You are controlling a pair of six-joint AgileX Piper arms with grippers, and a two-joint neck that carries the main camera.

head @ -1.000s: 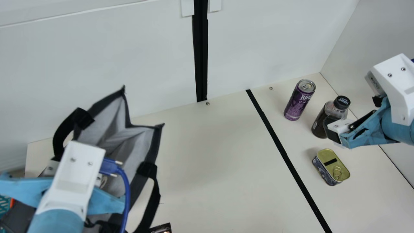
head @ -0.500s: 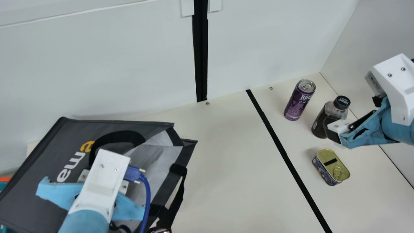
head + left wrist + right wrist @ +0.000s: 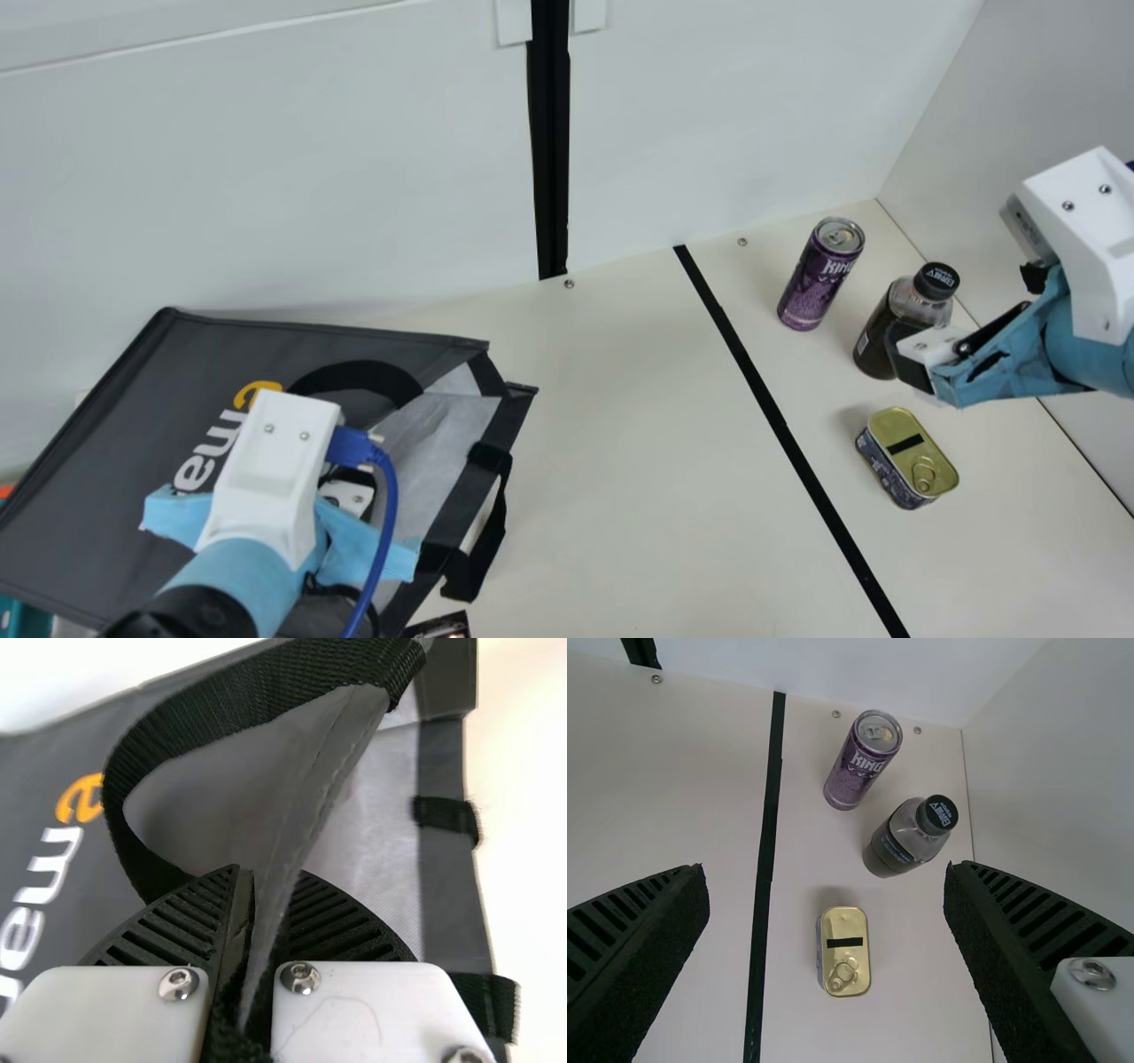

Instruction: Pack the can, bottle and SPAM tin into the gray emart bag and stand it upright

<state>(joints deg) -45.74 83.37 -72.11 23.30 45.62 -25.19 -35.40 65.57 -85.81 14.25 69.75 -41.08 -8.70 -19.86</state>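
Presently: gray emart bag, likely light and floppy, best held by its rim, pinched in left gripper; right gripper, jaws spread, well apart from bag.

The can is purple, bag gray, bottle seemingly brown.

Cream table, black tape running far to near, screws along far edge. White wall behind, vertical black strip. Teal item near left, partly hidden.
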